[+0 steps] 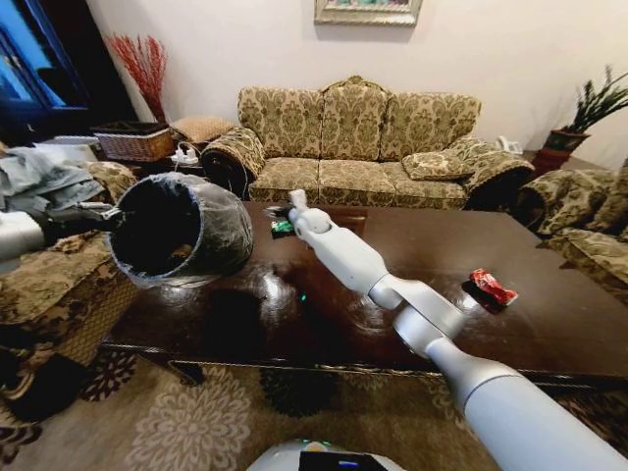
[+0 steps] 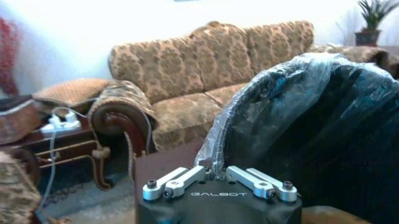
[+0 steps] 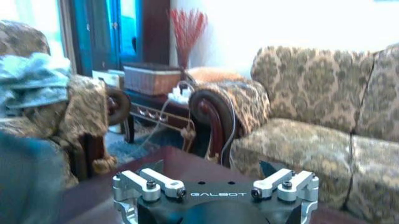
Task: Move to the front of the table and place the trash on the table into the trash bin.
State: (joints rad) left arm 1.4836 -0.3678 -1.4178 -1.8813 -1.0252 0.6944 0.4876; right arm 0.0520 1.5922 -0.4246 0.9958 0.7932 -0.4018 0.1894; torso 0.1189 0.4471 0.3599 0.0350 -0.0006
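Two arms were over the worktop (image 1: 549, 285). At the left, the left gripper (image 2: 214, 173) had its fingers (image 2: 181, 179) pinched narrow on the rim of the trash bin (image 1: 182, 231), gripping the black wall and clear liner together; the bin hung tipped on its side above the worktop's left end, its mouth turned toward the robot. Further right, the right gripper (image 1: 278, 210) reached out low over the far edge, its fingers (image 3: 146, 183) spread wide with nothing between them. A green packet (image 1: 283, 228) lay on the worktop just under and beside those fingertips. Well to the right of them, a crumpled red wrapper (image 1: 493, 287) lay apart on the dark wood, toward the right end.
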